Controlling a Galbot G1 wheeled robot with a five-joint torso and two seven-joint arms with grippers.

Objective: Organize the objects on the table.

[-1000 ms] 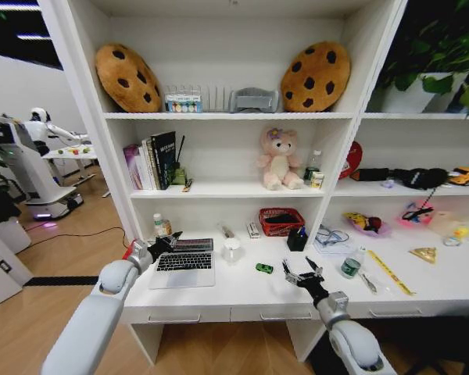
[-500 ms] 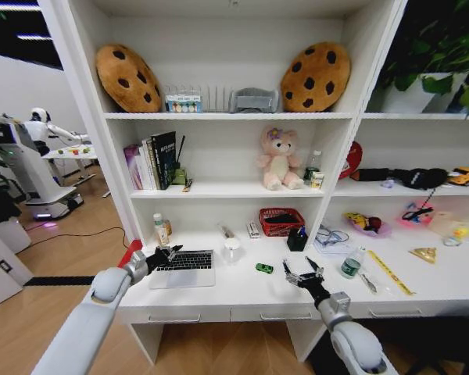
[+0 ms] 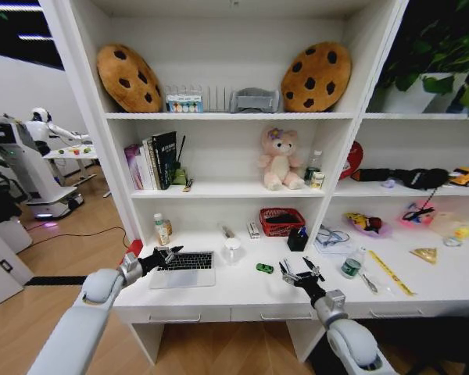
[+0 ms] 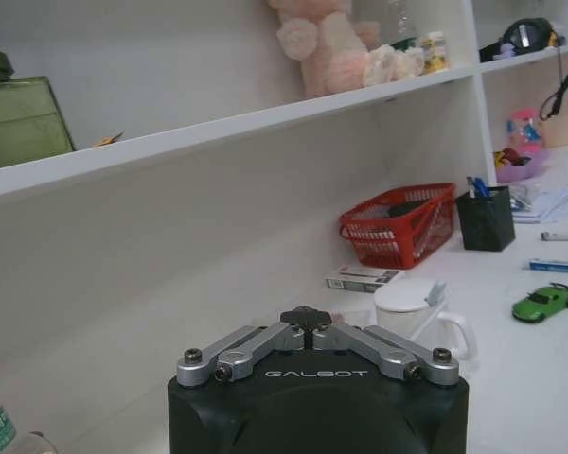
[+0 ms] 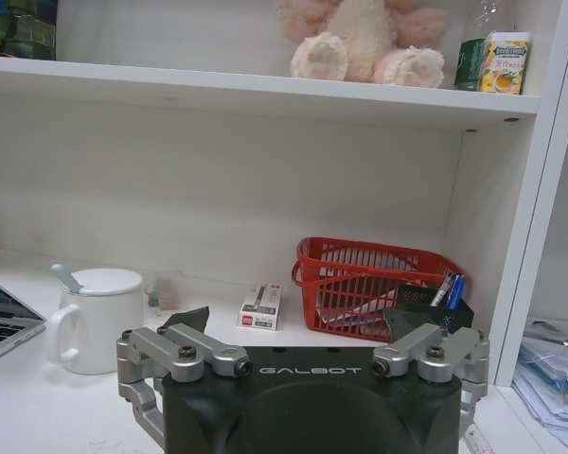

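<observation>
Jaws spread wide and empty, your right gripper [image 3: 297, 270] hovers just right of the green toy car [image 3: 264, 268], likely light, hard and rolly: pinch its flanks; left gripper [image 3: 167, 255], pinched shut on nothing, sits at the laptop's [image 3: 184, 268] left edge.

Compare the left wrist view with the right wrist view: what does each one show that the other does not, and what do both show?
Left wrist view alone: the green toy car on the table.

Right wrist view alone: a corner of the silver laptop, and the right claw, open.

Both: a green glass bottle on the shelf above, the red basket, the white mug with a spoon in it, the black pen holder with blue pens, the small white box and the pink teddy bear.
</observation>
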